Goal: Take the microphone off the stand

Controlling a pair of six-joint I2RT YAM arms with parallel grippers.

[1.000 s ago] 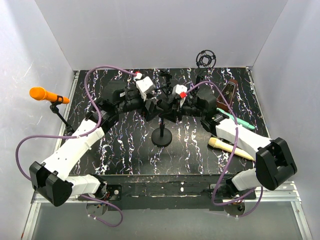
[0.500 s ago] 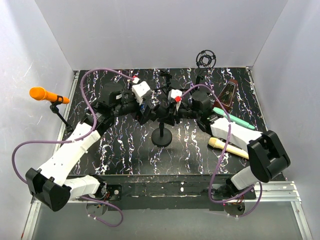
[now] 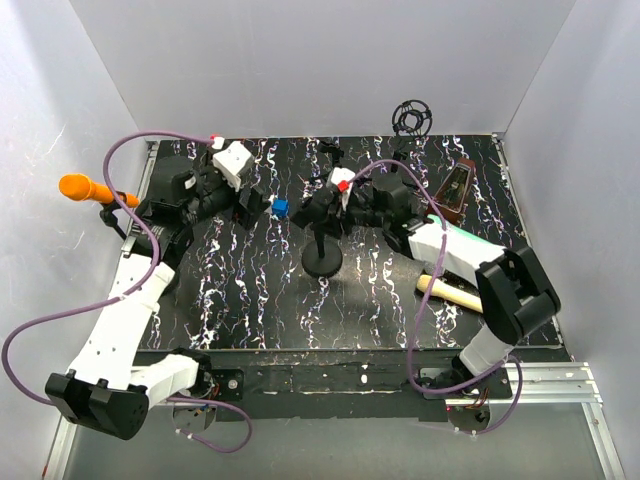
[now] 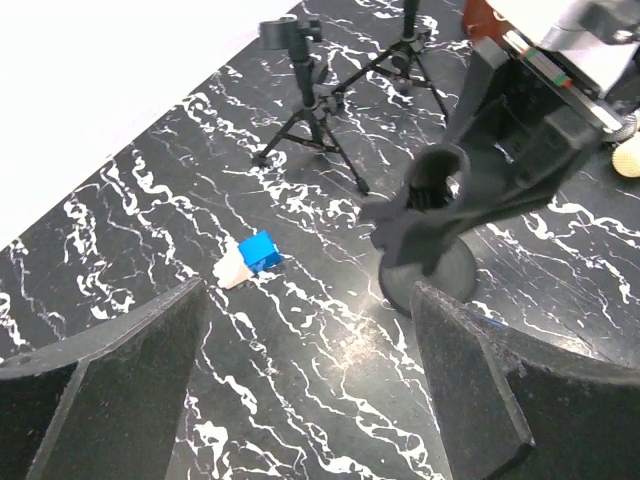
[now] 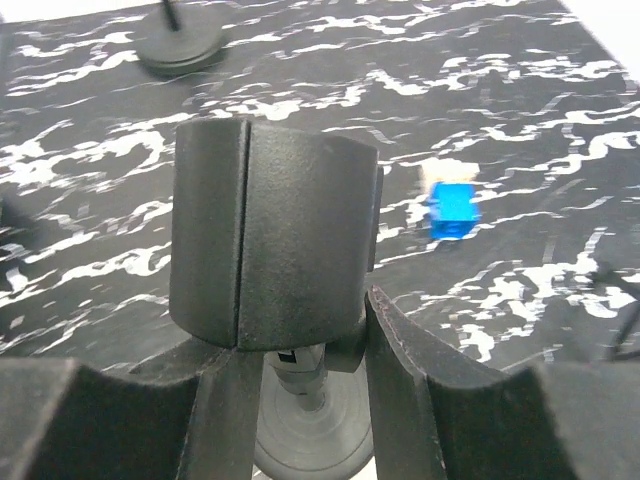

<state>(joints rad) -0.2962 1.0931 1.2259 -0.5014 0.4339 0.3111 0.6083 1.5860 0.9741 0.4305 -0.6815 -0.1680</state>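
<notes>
A black stand with a round base [image 3: 322,260] is at the table's middle. My right gripper [image 3: 320,208] is shut on the stand's black clip [image 5: 270,250], whose base shows below [image 5: 310,440]. No microphone shows in the clip. A small blue and white piece [image 3: 281,207] lies on the table left of the stand; it also shows in the left wrist view [image 4: 255,255] and the right wrist view [image 5: 450,208]. My left gripper [image 3: 256,203] is open and empty [image 4: 310,300], just left of the blue piece and above the table.
An orange microphone [image 3: 85,188] sits on a round-based stand at the far left edge. A beige microphone [image 3: 450,292] and a teal one [image 3: 470,240] lie at the right. Small tripods [image 3: 333,160], a round shock mount [image 3: 409,117] and a brown metronome [image 3: 455,185] stand at the back.
My left gripper has drawn back to the left, away from the stand's clip. The blue piece now lies on the table. My right gripper stays on the clip.
</notes>
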